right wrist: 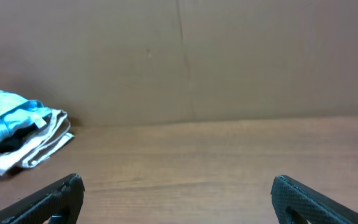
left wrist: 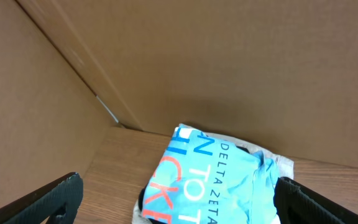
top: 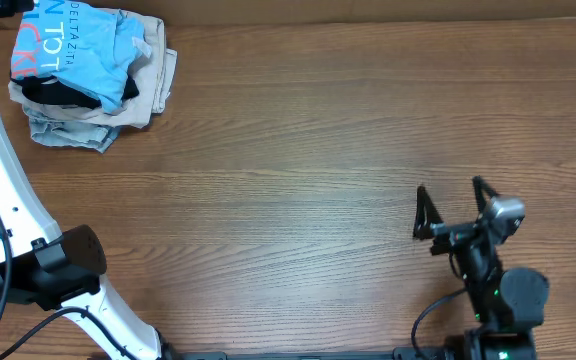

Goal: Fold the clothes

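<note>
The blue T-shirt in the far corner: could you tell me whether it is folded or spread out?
Not spread: the blue T-shirt lies bunched and wrinkled, not neatly folded, atop the pile of other garments.

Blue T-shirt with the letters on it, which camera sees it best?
The left wrist view: the blue T-shirt is close and big, its lettering readable, though its bottom is cut off. Overhead shows it small in the top-left corner, atop other folded garments. Right wrist shows only a distant side glimpse.
</note>
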You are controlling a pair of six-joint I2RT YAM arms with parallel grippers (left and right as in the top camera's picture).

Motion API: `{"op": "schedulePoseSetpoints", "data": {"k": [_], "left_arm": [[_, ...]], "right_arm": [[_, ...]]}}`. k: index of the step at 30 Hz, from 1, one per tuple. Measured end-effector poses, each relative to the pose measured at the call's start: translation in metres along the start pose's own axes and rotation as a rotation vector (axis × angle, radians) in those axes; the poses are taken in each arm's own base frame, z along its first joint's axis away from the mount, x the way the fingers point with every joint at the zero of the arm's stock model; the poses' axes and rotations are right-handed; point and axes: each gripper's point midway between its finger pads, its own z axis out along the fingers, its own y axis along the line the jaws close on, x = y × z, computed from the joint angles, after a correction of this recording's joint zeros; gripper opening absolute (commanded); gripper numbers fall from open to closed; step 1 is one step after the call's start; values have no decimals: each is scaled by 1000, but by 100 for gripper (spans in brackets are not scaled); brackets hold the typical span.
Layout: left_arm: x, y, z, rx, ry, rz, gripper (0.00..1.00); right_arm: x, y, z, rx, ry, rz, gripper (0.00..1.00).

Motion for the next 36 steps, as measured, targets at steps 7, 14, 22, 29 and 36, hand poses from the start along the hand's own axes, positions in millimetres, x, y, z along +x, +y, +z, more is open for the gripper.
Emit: {"op": "schedulePoseSetpoints", "data": {"k": [7,14,22,29,36], "left_arm": [[8,-1,0,4,33,-1,100],[26,-4,-1,14,105,-4,100],[37,-5,-3,21,151,-5,100],[37,-5,-3,21,152,-5,100],[38,-5,-3,21,154,-6,100]], "right_arm": [[21,-9,-10,34,-48,1,100],[41,-18,-11,72,-25,9,100],[50,-18,-16,78,4,14,100],[49,-18,-16,78,3,14,100],[49,-18,-16,79,3,14,100]]}}
